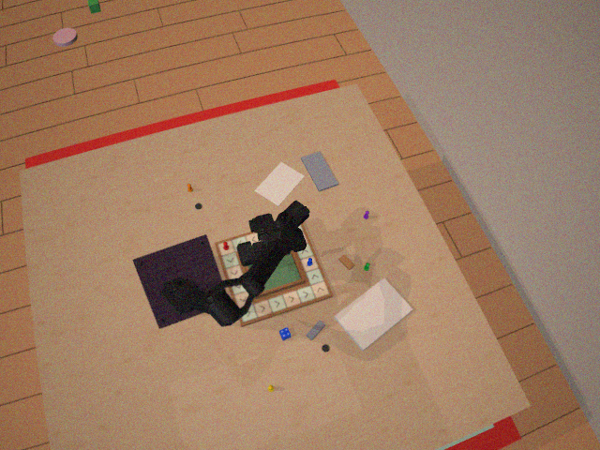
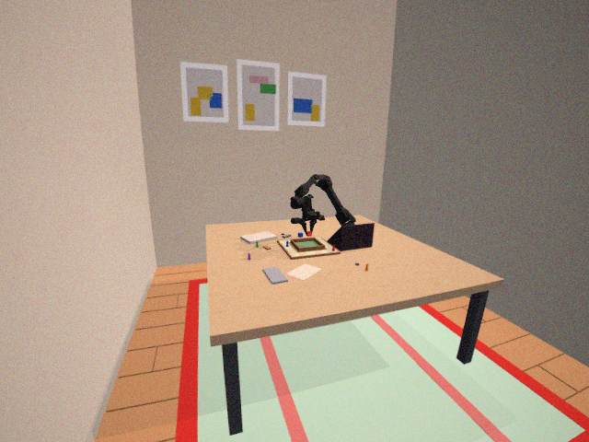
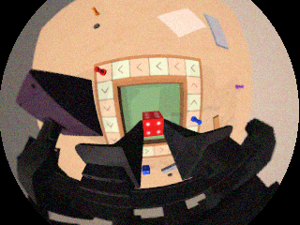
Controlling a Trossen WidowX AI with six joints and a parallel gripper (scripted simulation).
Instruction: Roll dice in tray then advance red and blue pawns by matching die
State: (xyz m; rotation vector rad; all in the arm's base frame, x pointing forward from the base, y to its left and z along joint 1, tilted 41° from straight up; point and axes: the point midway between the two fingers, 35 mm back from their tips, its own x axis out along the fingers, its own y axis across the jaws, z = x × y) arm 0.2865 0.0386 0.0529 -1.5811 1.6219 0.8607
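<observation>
My gripper (image 3: 152, 122) (image 2: 309, 233) is shut on the red die (image 3: 153, 127) (image 2: 309, 233) and holds it above the green-floored tray (image 1: 286, 272) (image 3: 155, 100) (image 2: 307, 244) in the middle of the board. In the top view the arm hides the die and part of the tray. The blue die (image 1: 284, 333) (image 2: 300, 234) (image 3: 146, 170) lies on the table outside the board. The red pawn (image 1: 225, 246) (image 2: 333, 248) (image 3: 99, 70) stands on a corner square. The blue pawn (image 1: 309, 262) (image 2: 287, 243) (image 3: 196, 120) stands on a square of the side opposite the dark panel.
A dark panel (image 1: 193, 251) (image 2: 361, 236) stands beside the board by the arm's base. Purple (image 1: 366, 214), green (image 1: 367, 266), orange (image 1: 189, 187) and yellow (image 1: 270, 388) pawns stand around. A white block (image 1: 374, 313), a grey slab (image 1: 320, 171) and a white sheet (image 1: 279, 183) lie on the table.
</observation>
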